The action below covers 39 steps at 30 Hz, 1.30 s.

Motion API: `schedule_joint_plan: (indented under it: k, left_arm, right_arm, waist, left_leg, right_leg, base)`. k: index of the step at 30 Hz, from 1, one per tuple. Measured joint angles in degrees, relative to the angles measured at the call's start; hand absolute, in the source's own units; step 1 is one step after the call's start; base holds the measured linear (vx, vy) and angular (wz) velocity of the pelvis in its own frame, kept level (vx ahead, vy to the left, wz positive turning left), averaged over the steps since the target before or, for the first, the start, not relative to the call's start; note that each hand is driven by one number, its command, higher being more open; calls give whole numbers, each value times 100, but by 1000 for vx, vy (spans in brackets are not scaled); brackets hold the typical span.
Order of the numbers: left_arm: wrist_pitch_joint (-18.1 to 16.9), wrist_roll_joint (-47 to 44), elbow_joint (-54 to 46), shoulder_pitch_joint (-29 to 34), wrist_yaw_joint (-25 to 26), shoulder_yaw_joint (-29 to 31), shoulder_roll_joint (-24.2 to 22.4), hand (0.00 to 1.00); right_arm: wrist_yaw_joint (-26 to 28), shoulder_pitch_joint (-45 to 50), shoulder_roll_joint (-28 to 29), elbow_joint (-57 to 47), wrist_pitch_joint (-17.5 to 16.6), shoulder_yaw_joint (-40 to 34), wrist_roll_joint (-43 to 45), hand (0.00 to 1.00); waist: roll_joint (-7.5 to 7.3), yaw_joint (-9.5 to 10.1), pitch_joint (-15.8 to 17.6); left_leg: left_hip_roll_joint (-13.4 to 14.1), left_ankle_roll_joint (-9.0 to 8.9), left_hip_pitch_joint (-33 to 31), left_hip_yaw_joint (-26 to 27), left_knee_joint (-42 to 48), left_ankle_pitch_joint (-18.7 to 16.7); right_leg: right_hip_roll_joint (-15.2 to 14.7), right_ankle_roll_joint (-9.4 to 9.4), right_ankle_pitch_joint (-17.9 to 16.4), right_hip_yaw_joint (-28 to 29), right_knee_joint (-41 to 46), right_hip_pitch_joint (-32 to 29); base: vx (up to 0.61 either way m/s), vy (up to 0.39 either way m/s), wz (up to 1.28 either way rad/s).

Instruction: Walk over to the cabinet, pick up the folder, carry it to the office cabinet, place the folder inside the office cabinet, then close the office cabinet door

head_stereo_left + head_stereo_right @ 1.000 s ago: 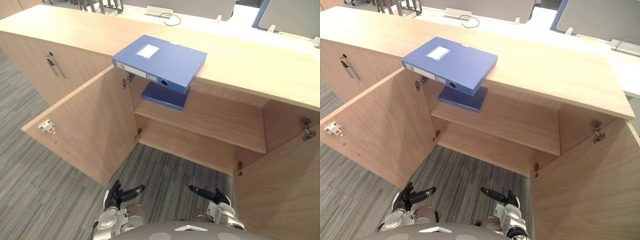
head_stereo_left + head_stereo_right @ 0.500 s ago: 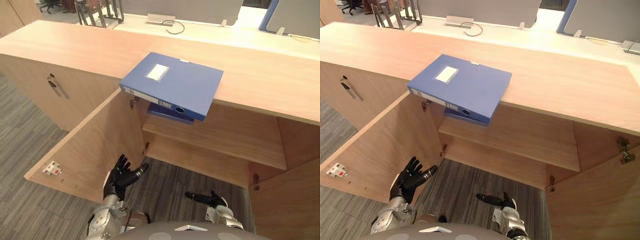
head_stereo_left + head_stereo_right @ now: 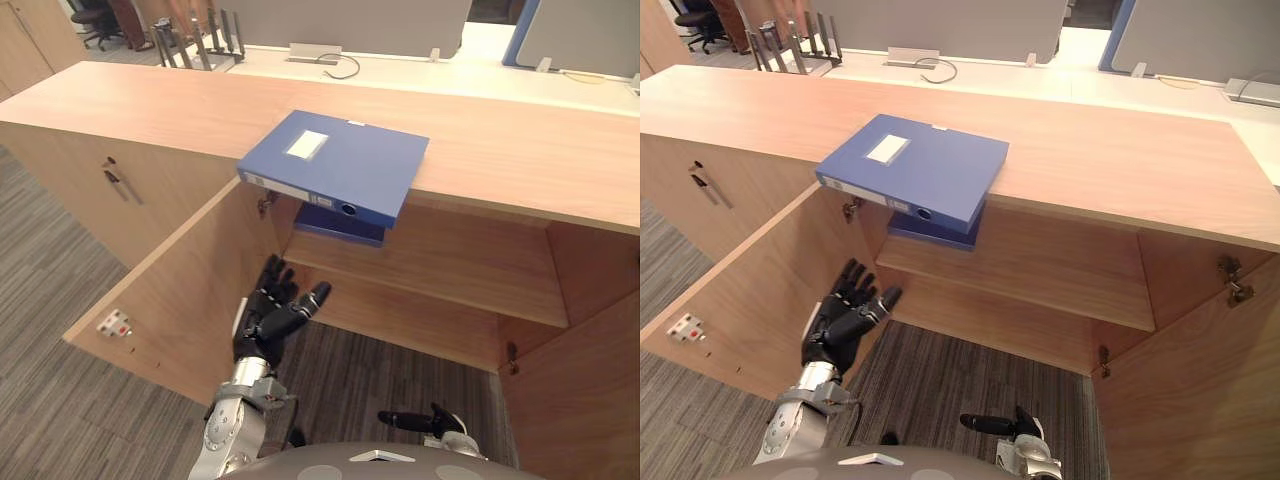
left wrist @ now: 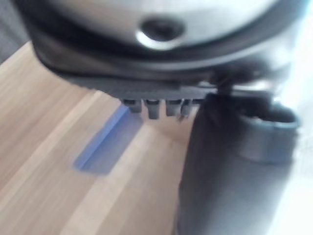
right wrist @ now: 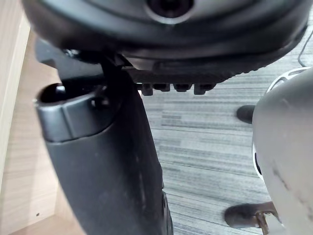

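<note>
The left hand (image 3: 268,322) has come up from low near the floor and now hangs in front of the open compartment, beside the swung-out light wood left door (image 3: 190,290). Its fingers (image 3: 272,275) are spread straight and hold nothing. The right hand (image 3: 440,424) stays low at the near edge, slack and empty as well.

The flat blue box-file folder with a white label (image 3: 335,165) has not shifted. It lies on top of the long light wood cabinet (image 3: 520,150), its near corner jutting out over the opening, well above the raised hand. A second, darker blue folder (image 3: 340,222) rests on the inner wooden shelf (image 3: 450,260) just beneath it.

So the reach for the pickup looks to have begun, but no contact is made. The hand probably must climb further to take the overhanging edge.
</note>
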Motion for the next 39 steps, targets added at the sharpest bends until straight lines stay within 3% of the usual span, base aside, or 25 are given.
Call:
schedule_joint_plan:
  k: [4, 7, 11, 16, 20, 23, 26, 31, 35, 39]
  left_arm:
    - [-30, 531, -191, 94, 694, 560, -331, 100]
    - [-75, 816, -581, 240, 938, 559, -478, 100]
    - [-152, 850, -1128, 291, 1191, 613, -636, 100]
    - [-202, 2184, -1555, 164, 2017, 576, -511, 100]
    - [-224, 3318, -1569, -332, 2305, 328, 138, 100]
    - [-256, 4235, -1582, -905, 2229, 228, 1027, 100]
    - [-295, 4795, -1578, -1198, 2096, 254, 1320, 100]
    - [-391, 5445, -929, -1572, 1959, 385, 1758, 100]
    - [-351, 5791, -474, -1609, 1938, 636, 1860, 100]
    - [-180, 6241, -116, -1809, 1938, 751, 2252, 100]
  right_arm:
    - [-112, 93, 38, -32, -19, 45, 231, 100]
    - [-199, 232, 103, -84, -27, 48, 275, 100]
    - [-243, 313, 240, -105, -27, 9, 473, 100]
    - [-360, 341, 332, -16, -73, 55, 502, 100]
    - [-375, 244, 301, 152, -141, 64, 488, 100]
    - [-372, 153, 175, 320, -139, 123, 430, 100]
    - [-328, 74, 100, 368, -136, 169, 380, 100]
    - [-237, -46, 10, 344, -121, 164, 151, 100]
    - [-205, -45, -7, 331, -121, 155, 138, 100]
    - [-184, -29, -23, 317, -117, 81, -67, 100]
  waist:
    - [-121, 44, -53]
    - [-257, 172, -102]
    - [-444, 176, -195]
    - [-618, 185, -261]
    - [-592, 158, -286]
    - [-450, 18, -378]
    - [-376, -52, -443]
    - [-261, -160, -386]
    - [-280, -167, -369]
    - [-337, -153, -360]
  left_leg:
    - [-66, -29, -221, -185, 0, 117]
    - [-43, -44, -273, -267, 1, 202]
    - [-49, -31, -377, -396, 2, 273]
    - [-68, -37, -392, -406, 3, 266]
    - [-38, -46, -393, -359, 3, 269]
    - [-15, -51, -380, -235, 24, 264]
    - [2, -36, -329, -80, 25, 260]
    - [-17, -47, -153, -48, 17, 246]
    - [16, -83, -131, -15, 16, 218]
    - [26, -89, -109, 5, 21, 199]
  right_leg:
    - [-44, 52, -166, -88, -32, -111]
    - [-11, 72, -170, -161, -29, -108]
    - [-3, 177, -98, -311, -40, -112]
    - [8, 183, -71, -305, -63, -115]
    - [29, 99, -123, -220, -65, -171]
    - [46, 94, -71, -76, -118, -217]
    - [63, 123, 58, 96, -236, -214]
    - [80, -1, 9, 154, -264, -95]
    - [111, -34, -10, 195, -294, -91]
    - [128, -40, -6, 208, -347, -55]
  base:
    - [-110, -6, 20]
    - [-70, -24, 18]
    - [-10, -15, 19]
    - [3, -5, 1]
    - [-23, -5, -9]
    - [0, -5, -19]
    - [17, 8, -28]
    - [8, 0, -13]
    - [3, -24, -7]
    - [7, -4, -2]
